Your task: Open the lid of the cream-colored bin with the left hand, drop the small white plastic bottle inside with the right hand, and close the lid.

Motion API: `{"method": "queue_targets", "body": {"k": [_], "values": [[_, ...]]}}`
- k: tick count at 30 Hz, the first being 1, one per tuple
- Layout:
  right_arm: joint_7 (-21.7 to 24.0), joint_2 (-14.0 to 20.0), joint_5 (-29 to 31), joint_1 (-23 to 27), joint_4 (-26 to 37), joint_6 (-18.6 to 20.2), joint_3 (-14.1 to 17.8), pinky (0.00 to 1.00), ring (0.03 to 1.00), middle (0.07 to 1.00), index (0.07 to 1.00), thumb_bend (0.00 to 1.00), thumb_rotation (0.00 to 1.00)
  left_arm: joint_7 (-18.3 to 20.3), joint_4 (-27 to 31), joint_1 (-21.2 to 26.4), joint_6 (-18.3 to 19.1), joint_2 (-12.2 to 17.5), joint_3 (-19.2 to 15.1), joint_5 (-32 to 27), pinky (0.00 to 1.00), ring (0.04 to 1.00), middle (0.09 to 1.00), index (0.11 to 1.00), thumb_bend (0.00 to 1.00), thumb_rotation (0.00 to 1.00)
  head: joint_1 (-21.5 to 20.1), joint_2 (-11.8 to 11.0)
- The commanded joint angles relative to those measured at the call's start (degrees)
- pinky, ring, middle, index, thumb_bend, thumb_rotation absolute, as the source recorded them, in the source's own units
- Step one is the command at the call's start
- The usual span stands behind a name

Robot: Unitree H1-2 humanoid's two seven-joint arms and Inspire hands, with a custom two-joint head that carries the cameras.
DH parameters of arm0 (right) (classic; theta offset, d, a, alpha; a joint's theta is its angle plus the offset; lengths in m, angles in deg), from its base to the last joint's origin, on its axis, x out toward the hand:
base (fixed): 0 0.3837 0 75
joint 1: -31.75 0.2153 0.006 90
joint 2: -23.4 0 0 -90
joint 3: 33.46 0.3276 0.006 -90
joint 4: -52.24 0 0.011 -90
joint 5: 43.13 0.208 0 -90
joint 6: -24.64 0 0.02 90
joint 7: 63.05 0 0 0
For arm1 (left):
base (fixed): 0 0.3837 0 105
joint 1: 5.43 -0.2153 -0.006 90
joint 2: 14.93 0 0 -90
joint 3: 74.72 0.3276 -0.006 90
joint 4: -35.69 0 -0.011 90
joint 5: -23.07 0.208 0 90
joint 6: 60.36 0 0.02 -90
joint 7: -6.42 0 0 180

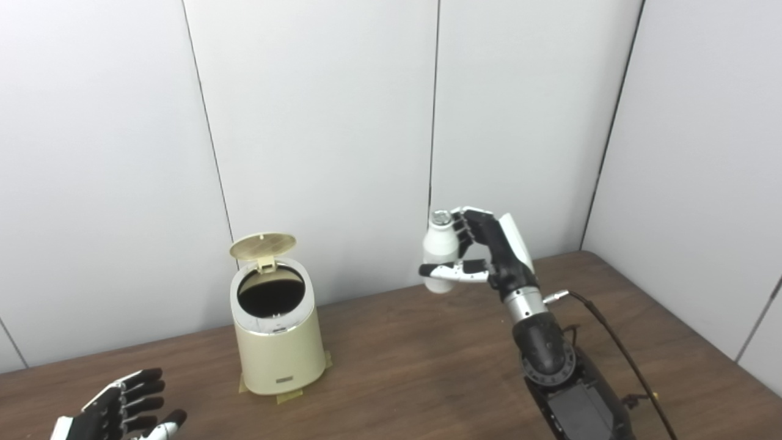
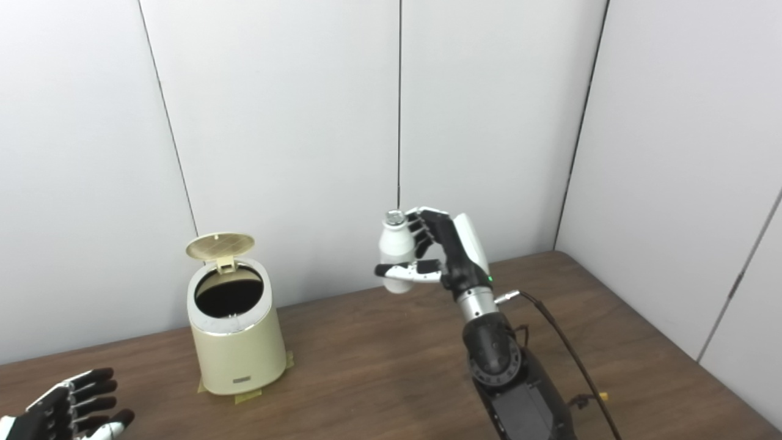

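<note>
- My right hand (image 1: 489, 256) is up off the wooden table (image 1: 415, 354), fingers wrapped around the small white plastic bottle (image 1: 440, 252), which stands upright with its cap on top.
- My left hand (image 1: 122, 409) sits low at the near left corner, fingers spread, holding nothing.
- The cream-colored bin (image 1: 278, 342) stands well left of the bottle, lid (image 1: 263, 244) flipped up, dark mouth exposed.
- Open tabletop lies between bottle and bin; grey wall panels (image 1: 317, 122) stand behind.

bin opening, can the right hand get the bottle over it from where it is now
Probably yes. The lid stands open behind the bin mouth, and nothing shows between it and the right hand holding the bottle up to its right.
</note>
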Motion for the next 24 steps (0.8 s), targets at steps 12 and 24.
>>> {"method": "queue_targets", "body": {"k": [12, 24], "values": [[5.5, -6.6, 0.3, 7.2, 2.7, -0.8, -3.6, 0.31, 0.399, 0.478, 0.524, 0.52, 0.00, -2.2, -2.4, 1.8, -3.6, -3.0, 1.7, 2.5, 0.60, 0.669, 0.714, 0.722, 0.71, 0.05, 11.6, 0.4], [5.9, -14.9, 0.4, 10.2, 0.2, 4.1, -4.3, 0.30, 0.379, 0.468, 0.544, 0.51, 0.00, -3.5, -4.0, 2.4, -5.0, -5.6, 3.0, 3.2, 0.61, 0.673, 0.704, 0.716, 0.75, 0.14, 17.7, 0.8]]}}
